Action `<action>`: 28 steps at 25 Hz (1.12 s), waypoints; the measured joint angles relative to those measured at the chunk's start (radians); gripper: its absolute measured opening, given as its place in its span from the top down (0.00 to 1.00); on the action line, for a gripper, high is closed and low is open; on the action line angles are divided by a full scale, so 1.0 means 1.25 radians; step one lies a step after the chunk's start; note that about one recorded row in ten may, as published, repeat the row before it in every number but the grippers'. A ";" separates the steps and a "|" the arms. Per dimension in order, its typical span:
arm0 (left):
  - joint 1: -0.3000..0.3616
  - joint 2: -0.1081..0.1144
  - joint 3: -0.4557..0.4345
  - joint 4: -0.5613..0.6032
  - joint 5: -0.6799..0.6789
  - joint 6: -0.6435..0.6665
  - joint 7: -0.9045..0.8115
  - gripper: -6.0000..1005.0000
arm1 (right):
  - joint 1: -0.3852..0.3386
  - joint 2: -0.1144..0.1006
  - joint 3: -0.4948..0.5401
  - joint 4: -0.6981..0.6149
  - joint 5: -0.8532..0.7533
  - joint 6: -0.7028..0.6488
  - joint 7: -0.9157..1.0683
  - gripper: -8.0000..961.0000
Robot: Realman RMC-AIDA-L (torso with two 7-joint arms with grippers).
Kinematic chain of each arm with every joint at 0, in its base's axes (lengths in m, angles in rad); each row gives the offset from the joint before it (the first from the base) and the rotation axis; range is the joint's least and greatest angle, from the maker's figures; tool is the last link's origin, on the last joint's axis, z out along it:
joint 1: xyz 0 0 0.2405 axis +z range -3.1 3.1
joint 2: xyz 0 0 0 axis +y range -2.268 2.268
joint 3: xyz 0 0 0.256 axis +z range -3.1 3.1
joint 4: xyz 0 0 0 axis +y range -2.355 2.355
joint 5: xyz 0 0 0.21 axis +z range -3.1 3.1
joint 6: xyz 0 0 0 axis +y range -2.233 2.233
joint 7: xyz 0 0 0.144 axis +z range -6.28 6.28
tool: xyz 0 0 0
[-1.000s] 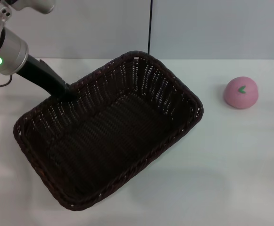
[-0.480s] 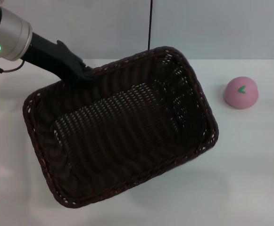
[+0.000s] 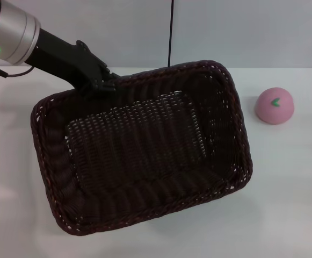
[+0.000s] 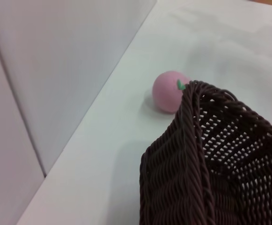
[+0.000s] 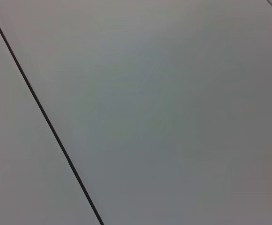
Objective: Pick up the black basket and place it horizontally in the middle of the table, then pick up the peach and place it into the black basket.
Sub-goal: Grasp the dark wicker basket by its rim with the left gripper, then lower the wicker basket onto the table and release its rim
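The black basket (image 3: 139,148) is a large dark woven basket, held tilted above the white table (image 3: 290,193) in the middle of the head view. My left gripper (image 3: 99,80) is shut on the basket's far left rim. The basket's corner also shows in the left wrist view (image 4: 215,159). The pink peach (image 3: 274,105) with a green leaf mark sits on the table to the right of the basket, apart from it; it also shows in the left wrist view (image 4: 168,91). My right gripper is out of view.
A grey wall (image 3: 241,32) with a dark vertical seam (image 3: 171,29) stands behind the table's far edge. The right wrist view shows only a plain grey surface with a dark line (image 5: 47,122).
My left gripper has swung the basket to the right and turned it, so its long side lies closer to level across the table. The peach has not moved.
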State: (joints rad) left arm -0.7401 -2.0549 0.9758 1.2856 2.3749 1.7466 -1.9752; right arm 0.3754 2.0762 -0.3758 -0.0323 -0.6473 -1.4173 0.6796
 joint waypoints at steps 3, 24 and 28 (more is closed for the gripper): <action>-0.004 0.001 -0.004 0.000 -0.014 0.003 0.011 0.81 | 0.000 0.001 0.000 0.002 0.000 0.000 0.000 0.39; -0.094 0.005 -0.052 -0.091 -0.050 0.045 0.157 0.81 | -0.003 0.003 -0.006 0.008 -0.005 0.038 0.000 0.39; -0.106 0.005 -0.052 -0.121 -0.042 0.036 0.175 0.81 | -0.002 0.003 -0.008 0.013 -0.007 0.042 0.000 0.39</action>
State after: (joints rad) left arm -0.8731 -2.0486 0.9111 1.1341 2.3222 1.7919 -1.7566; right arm 0.3732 2.0800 -0.3859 -0.0161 -0.6557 -1.3650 0.6796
